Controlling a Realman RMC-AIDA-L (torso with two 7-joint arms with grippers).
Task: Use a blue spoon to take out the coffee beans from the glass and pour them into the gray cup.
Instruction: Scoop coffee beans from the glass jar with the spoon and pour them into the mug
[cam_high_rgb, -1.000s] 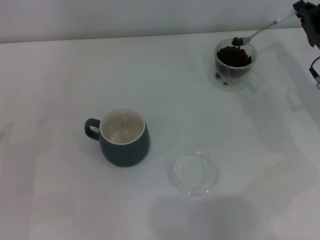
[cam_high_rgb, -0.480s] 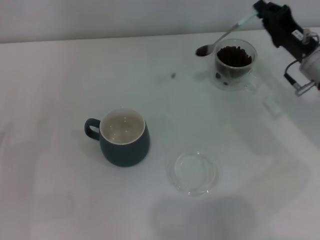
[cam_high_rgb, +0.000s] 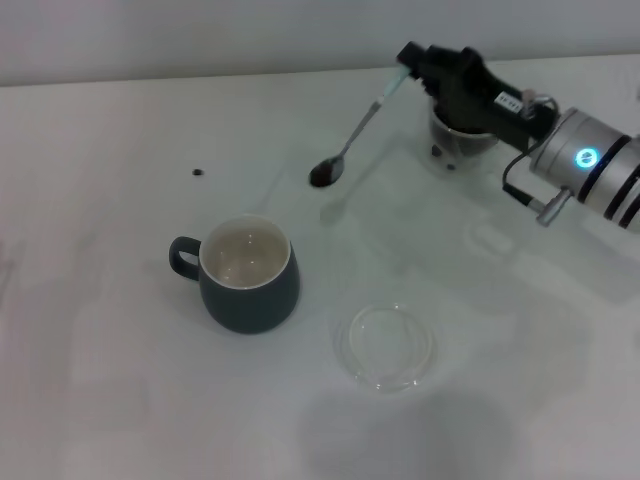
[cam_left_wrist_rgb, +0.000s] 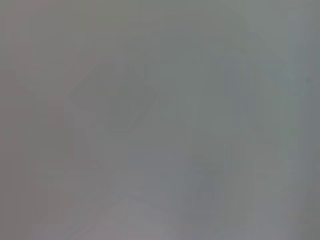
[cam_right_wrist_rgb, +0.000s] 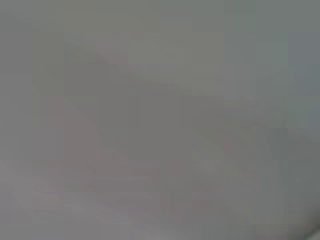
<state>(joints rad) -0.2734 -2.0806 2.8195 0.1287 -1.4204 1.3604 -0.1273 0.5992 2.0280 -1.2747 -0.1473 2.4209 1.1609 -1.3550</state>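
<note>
My right claw (cam_high_rgb: 412, 60) grips the blue spoon (cam_high_rgb: 352, 137), coffee beans (cam_high_rgb: 322, 176) aboard, between glass (cam_high_rgb: 455, 140) and gray cup (cam_high_rgb: 247, 275).

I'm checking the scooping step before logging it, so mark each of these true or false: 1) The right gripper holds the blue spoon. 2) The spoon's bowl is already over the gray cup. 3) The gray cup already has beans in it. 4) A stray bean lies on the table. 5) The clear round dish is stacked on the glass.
1) True: the right gripper holds the blue spoon by its handle end.
2) False: the bowl, carrying coffee beans, hangs short of the gray cup, on its far right.
3) False: its cream inside shows no beans.
4) True: a stray bean lies on the table beyond the cup.
5) False: the clear round dish lies on the table right of the cup, apart from the glass.
</note>
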